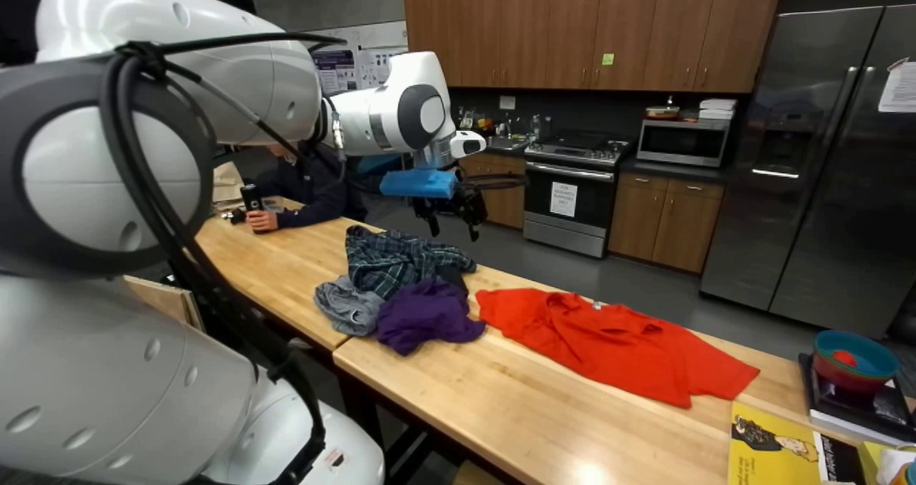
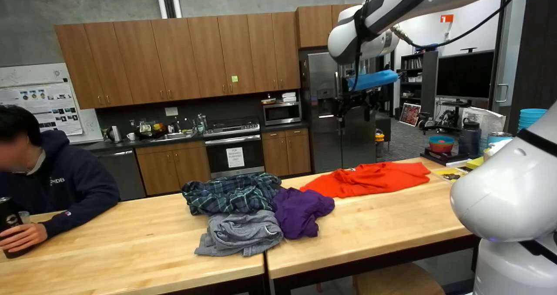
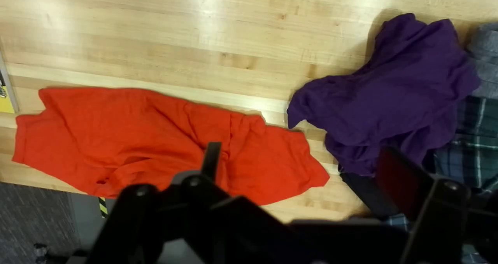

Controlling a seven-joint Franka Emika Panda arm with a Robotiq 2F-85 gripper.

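Glossy white arm [image 1: 265, 77], smooth and rounded, with dark grey joint rings [image 1: 43, 88] and shallow oval recesses [image 1: 152, 349] dotting its surface. Thick black cables [image 1: 227, 306], tied in place, run along it. A bright blue bar [image 1: 418, 183] sits near the end — just above black jaws studded with round screw heads [image 3: 193, 181].

Lab kitchen indicated. Oven [image 1: 594, 200] is marked for research use by a sign [image 2: 235, 158]; fridge [image 1: 798, 177] and sink [image 2: 174, 135] are fitted, posters [image 2: 54, 110] put up.

In both exterior views I see the shirt [image 1: 608, 338] on the table [image 1: 486, 385], right of the clothes pile [image 1: 401, 288].
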